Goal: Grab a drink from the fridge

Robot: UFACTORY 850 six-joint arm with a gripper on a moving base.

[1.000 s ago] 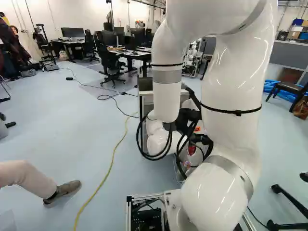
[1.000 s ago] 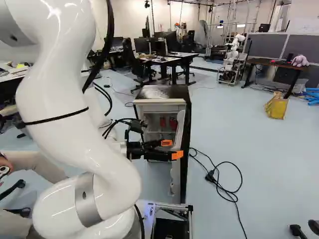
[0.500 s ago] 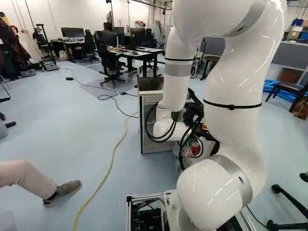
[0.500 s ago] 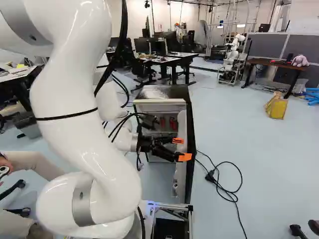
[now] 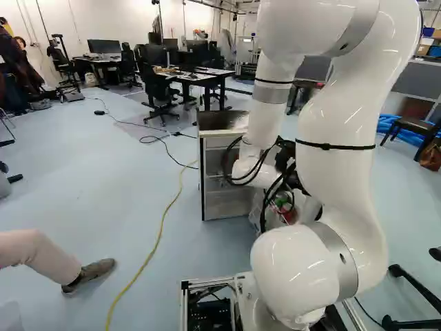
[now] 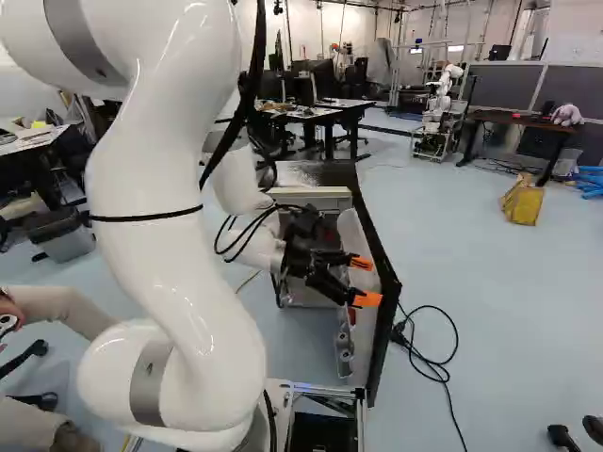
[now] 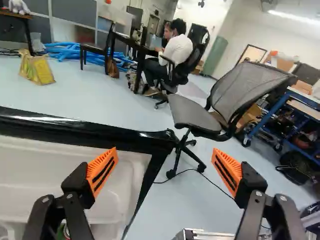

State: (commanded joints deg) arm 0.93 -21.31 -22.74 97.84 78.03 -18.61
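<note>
The gripper (image 6: 365,281) stands open at the inner side of the fridge door (image 6: 362,344) in the right base view. In the wrist view the open gripper (image 7: 165,153) has nothing held; one finger lies over the white door lining (image 7: 35,167), the other beyond the door's black edge. Whether it touches the door I cannot tell. The small fridge (image 5: 227,204) has its door swung out, with pale shelves inside. A red item (image 6: 328,235) shows partly behind the arm. Red and green items (image 5: 285,209) sit low by the door, partly hidden by cables.
A mesh chair (image 7: 200,116) stands past the door's edge. A black cable (image 6: 429,347) lies right of the door, and a yellow bag (image 6: 521,203) is farther off. Another robot (image 6: 437,111) stands at the back. A yellow cord (image 5: 162,221) runs along the floor left of the fridge.
My arm and gripper have swung to the right, away from the fridge's front. The door has opened wider in the same direction. The base has not moved.
</note>
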